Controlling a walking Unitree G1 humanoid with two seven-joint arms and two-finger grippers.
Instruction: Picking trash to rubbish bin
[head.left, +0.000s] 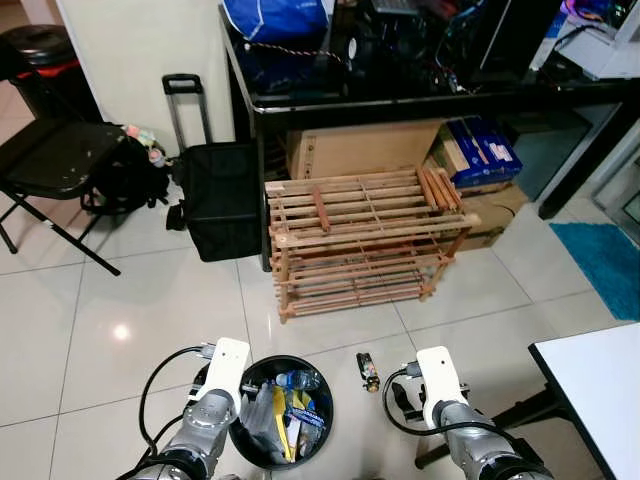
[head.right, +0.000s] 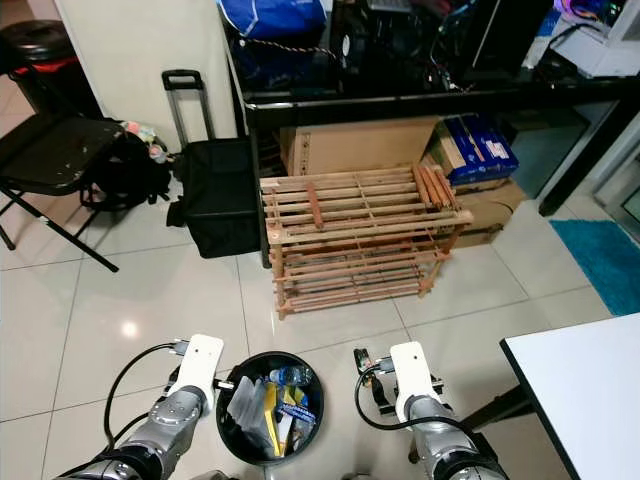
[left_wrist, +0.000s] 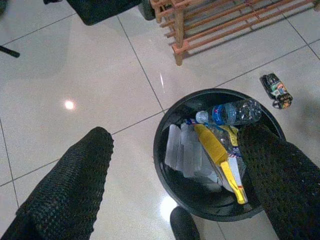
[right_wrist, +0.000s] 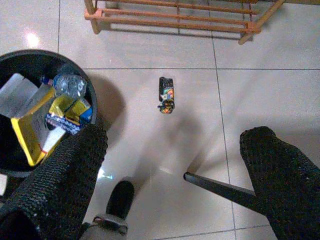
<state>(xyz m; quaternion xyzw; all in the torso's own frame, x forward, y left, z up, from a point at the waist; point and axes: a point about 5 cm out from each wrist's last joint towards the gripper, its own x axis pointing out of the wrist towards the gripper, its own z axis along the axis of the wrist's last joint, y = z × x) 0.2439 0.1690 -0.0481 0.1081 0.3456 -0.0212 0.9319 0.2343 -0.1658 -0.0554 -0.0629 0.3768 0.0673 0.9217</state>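
Left gripper (left_wrist: 175, 185): we see its two black mesh-textured fingers (left_wrist: 65, 190) spread wide with nothing between them, hovering high over the floor at the left rim of the round black plastic rubbish bin (head.left: 325, 425). We note the bin sits on the white glossy floor tiles (head.left: 120, 290) between the two arms and holds a clear plastic water bottle with a blue label (left_wrist: 230, 112), a yellow carton (left_wrist: 217, 152) and pale plastic wrappers (left_wrist: 182, 150). Just right of the bin, apart from it, we see a small crushed dark wrapper with colourful print (head.left: 368, 371) lying flat on the tiles. Right gripper (right_wrist: 172, 175) hangs above the floor near that wrapper, fingers wide apart and holding nothing; the wrapper lies ahead of it, between the finger lines but well clear of them. Behind, we see a slatted wooden shoe rack (head.left: 365, 240) in front of a black desk (head.left: 400, 100), a black wheeled trolley bag (head.left: 215, 195) and a black folding chair (head.left: 55, 160) to the left, a white tabletop corner (head.left: 600, 390) at right.
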